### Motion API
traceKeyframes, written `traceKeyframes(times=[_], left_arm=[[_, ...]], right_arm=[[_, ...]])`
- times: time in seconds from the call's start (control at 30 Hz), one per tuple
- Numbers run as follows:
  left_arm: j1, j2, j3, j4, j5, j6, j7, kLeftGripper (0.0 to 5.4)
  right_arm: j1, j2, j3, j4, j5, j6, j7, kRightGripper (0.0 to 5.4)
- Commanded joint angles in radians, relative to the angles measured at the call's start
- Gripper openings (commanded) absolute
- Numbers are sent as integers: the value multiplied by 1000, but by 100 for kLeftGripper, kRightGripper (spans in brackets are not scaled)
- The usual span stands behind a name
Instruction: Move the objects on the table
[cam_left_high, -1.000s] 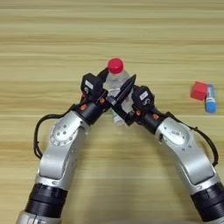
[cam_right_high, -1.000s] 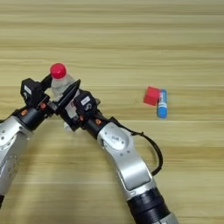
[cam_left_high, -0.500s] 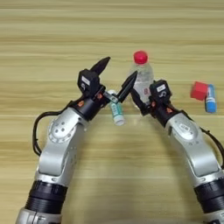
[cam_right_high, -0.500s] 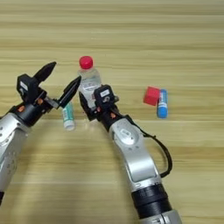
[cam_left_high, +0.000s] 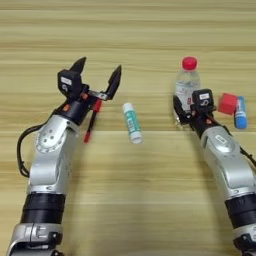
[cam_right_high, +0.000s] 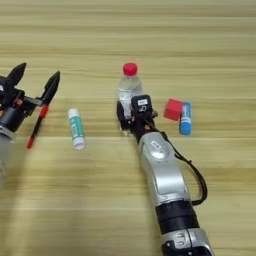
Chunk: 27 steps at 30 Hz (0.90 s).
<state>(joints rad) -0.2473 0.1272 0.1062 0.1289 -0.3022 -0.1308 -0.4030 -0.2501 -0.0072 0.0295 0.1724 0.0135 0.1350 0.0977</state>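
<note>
Marker (cam_left_high: 92, 121) partly behind left hand (cam_left_high: 96, 76)

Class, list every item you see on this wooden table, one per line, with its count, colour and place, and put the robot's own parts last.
Clear plastic bottle with red cap: one, upright, right of centre, at the right gripper.
White-and-green tube: one, lying flat near the centre.
Thin red-and-black marker: one, lying flat under the left gripper.
Red cube: one, right of the bottle.
Blue tube with white band: one, lying just right of the cube.
Light wooden table: one, under everything.
Left gripper: black fingers spread open, above the marker.
Right gripper: black, at the bottle's base.
</note>
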Motion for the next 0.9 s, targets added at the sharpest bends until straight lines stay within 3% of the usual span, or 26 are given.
traceKeyframes(times=[0.03, 0.4, 0.9], left_arm=[[-44, 25, 53, 75, 5, -29, 31, 540], [-79, 53, 94, 247, 44, -75, 70, 540], [-85, 46, 93, 238, 28, -75, 73, 540]], right_arm=[[-45, -7, -21, 18, -5, -26, -26, 310], [-23, -14, -20, 53, -23, -29, -53, 310], [-4, -8, 8, 70, -35, -14, -48, 310]])
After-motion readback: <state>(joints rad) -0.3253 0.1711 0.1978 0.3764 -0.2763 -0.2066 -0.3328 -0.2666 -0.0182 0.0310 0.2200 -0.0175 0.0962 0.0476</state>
